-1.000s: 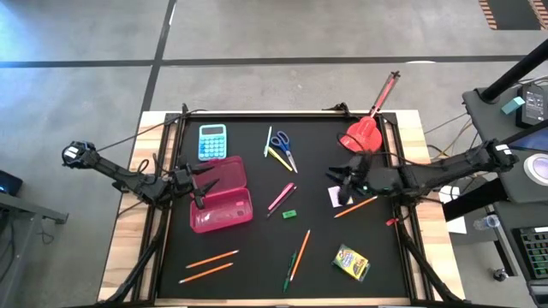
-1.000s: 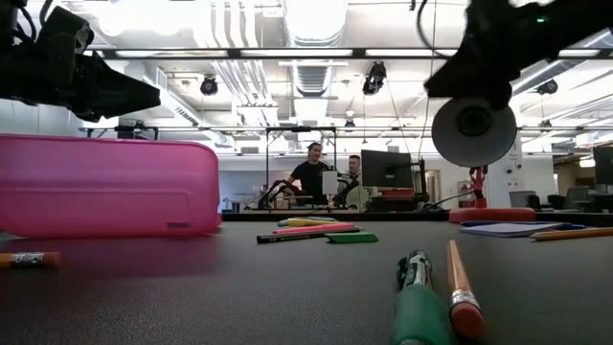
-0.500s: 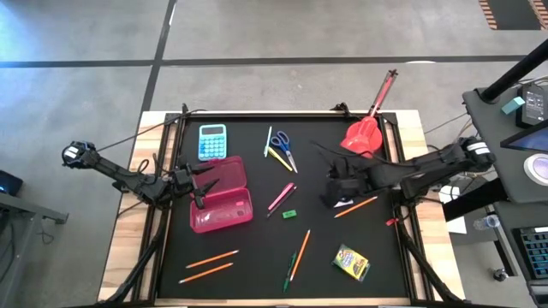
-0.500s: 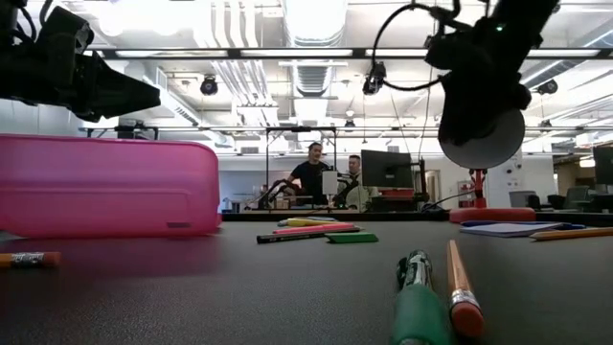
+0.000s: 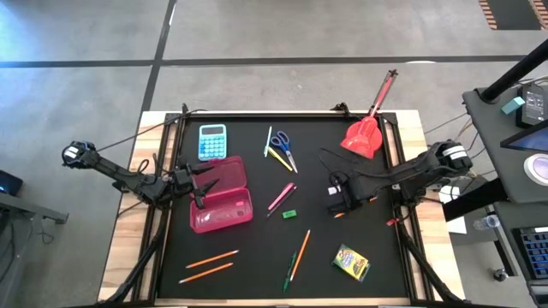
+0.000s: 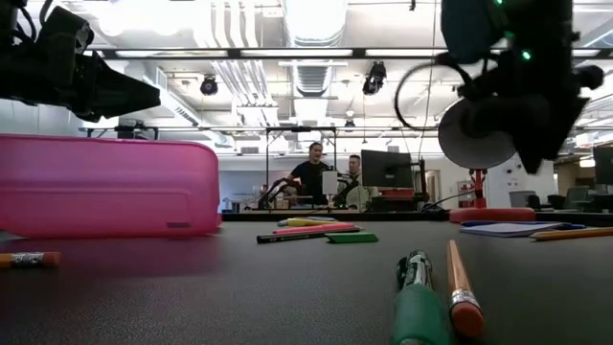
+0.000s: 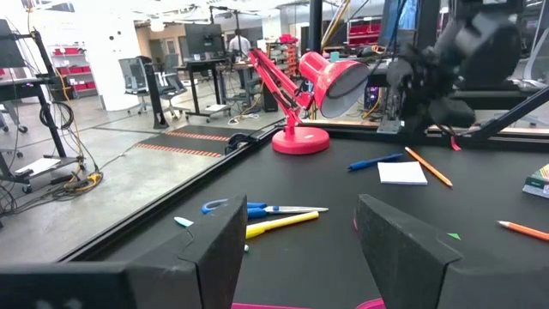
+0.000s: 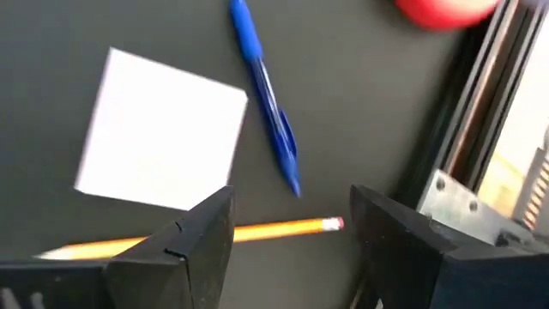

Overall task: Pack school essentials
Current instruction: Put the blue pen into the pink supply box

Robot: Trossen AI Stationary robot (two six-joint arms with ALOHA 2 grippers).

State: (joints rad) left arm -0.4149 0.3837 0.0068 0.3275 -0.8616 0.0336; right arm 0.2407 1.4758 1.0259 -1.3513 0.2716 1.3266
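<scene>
My right gripper (image 8: pixel 287 249) hangs open, pointing down over an orange pencil (image 8: pixel 257 230), with a white note pad (image 8: pixel 163 142) and a blue pen (image 8: pixel 270 112) beside it, near the table's right side (image 5: pixel 338 200). My left gripper (image 5: pixel 201 184) waits open above the open pink pencil case (image 5: pixel 221 198). Blue-handled scissors (image 5: pixel 281 144), a yellow pen (image 5: pixel 278 158), pink pens (image 5: pixel 282 197), a green eraser (image 5: pixel 289 214), more orange pencils (image 5: pixel 210 263), a green pen (image 5: pixel 289 272) and the crayon box (image 5: pixel 351 262) lie flat on the mat.
A blue calculator (image 5: pixel 212 141) lies beyond the pencil case. A red desk lamp (image 5: pixel 364 133) stands at the far right corner. Raised black rails (image 8: pixel 480 120) border the mat. People stand in the room behind (image 6: pixel 311 177).
My right gripper has moved a little toward the table's near edge, over the white pad and orange pencil, and has tipped from level to pointing down. The left arm and the objects have kept still.
</scene>
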